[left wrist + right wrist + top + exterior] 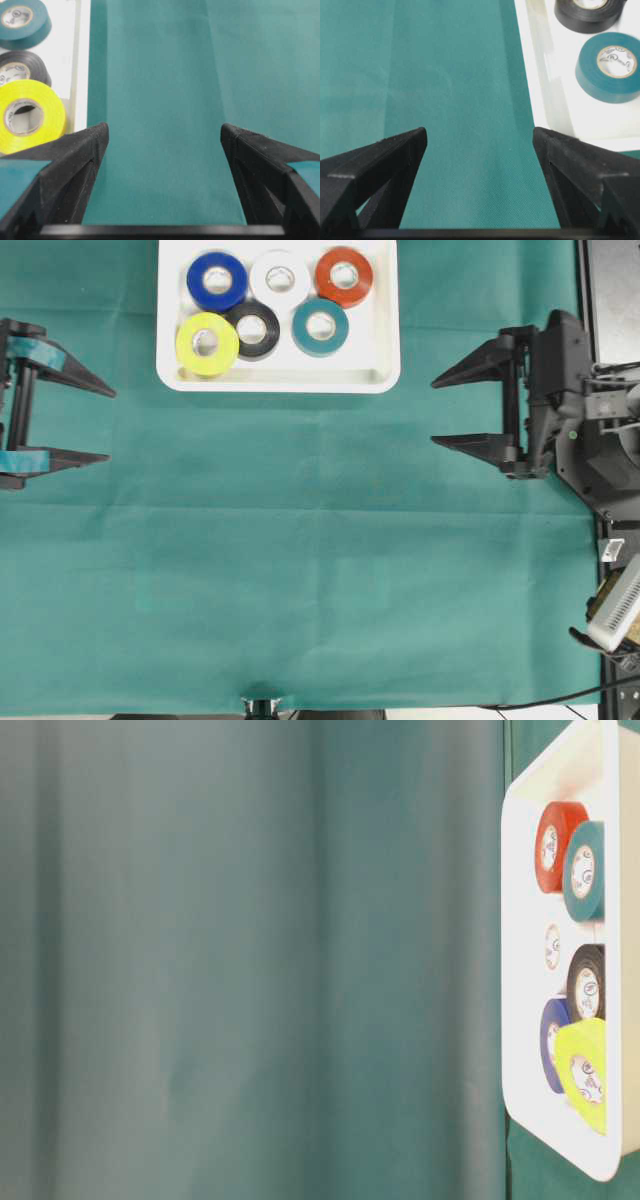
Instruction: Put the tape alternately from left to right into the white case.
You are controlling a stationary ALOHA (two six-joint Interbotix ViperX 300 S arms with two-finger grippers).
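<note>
The white case lies at the top middle of the green cloth and holds all the tape. In its back row sit the blue roll, the white roll and the red-orange roll. In front lie the yellow roll, the black roll and the teal roll. My left gripper hangs open at the left edge, nothing between its fingers. My right gripper stands open at the right, also empty. Both are well apart from the case.
A green cloth covers the table. The right arm's black body and a dark panel fill the right edge. A cable and a small pale device lie at the lower right corner.
</note>
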